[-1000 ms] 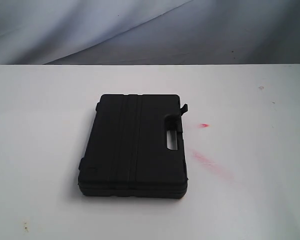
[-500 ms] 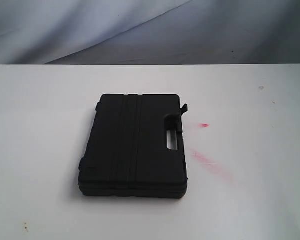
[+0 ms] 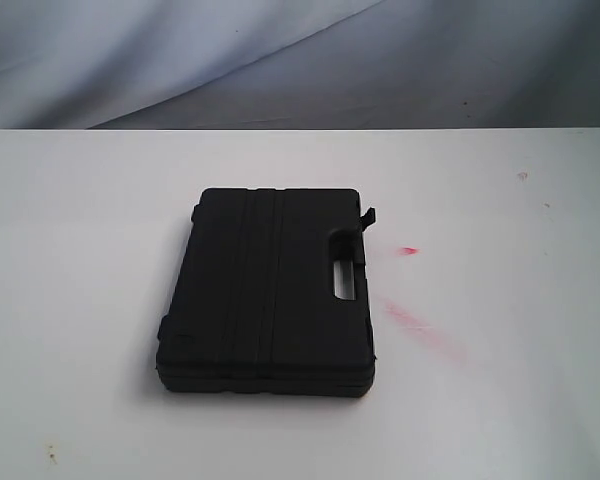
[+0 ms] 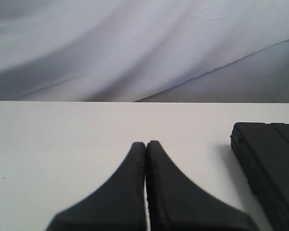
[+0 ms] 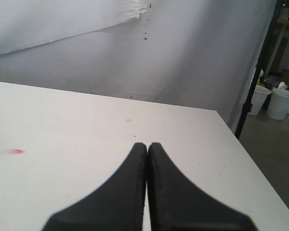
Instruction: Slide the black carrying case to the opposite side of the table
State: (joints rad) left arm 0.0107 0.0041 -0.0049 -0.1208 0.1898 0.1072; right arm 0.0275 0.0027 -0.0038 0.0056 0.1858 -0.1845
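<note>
**benchlurker:** so what are your grippers up to right now? Got hold of anything?

**me:** nope, both are clamped tight on nothing. My left gripper [image 4: 146, 144] has its two black fingers pressed flat together with no gap at the tips. It hangs above bare white table [image 4: 62, 144]. Same deal with my right gripper [image 5: 147, 145]: fingers closed against each other, nothing between them, nothing touched, just plain tabletop underneath.

**benchlurker:** and the case?

**me:** the black carrying case [image 3: 268, 290] lies flat and closed around the middle of the table, well in from the far edge. Its handle slot [image 3: 342, 275] sits on the side facing the table's right edge. A little latch [image 3: 369, 216] sticks out at the case's far right corner. From my left wrist I catch just one ribbed end of it, near the fingers but clearly apart from them. From my right wrist only a tiny black sliver of it shows, well away from the fingertips.

**benchlurker:** anything else lying around?

**me:** there are pink-red smears [image 3: 412, 322] on the table between the case and the right edge. There's also a small dark speck [image 3: 51, 456] toward the near left corner. A pale wrinkled cloth backdrop [image 3: 280, 60] hangs behind the far edge. Past the table's far right corner, my right wrist view picks up a black pole [image 5: 256, 72] and some white buckets [image 5: 285, 103] on the floor.
</note>
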